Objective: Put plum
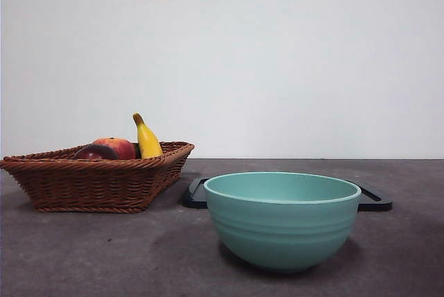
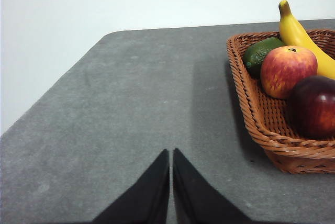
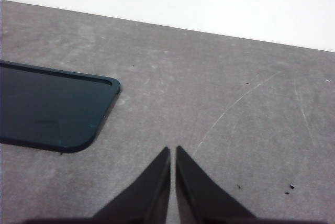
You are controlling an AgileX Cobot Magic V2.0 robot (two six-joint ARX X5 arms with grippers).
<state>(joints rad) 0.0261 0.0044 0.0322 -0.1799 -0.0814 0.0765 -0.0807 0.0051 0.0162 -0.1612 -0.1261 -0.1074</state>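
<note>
Left gripper (image 2: 171, 153) clenched on nothing, low over bare table (image 2: 131, 103) — nearer arm to the fruit. Plum (image 2: 315, 106) off to one side ahead, in the near corner of the basket (image 2: 261, 124); round, no long axis. Right gripper (image 3: 173, 150) clenched, empty — beside the dark tray (image 3: 47, 109), idle.

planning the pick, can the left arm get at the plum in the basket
Probably yes: the plum lies on top at the basket's near end, nothing over it, with bare table between it and the left gripper.
</note>
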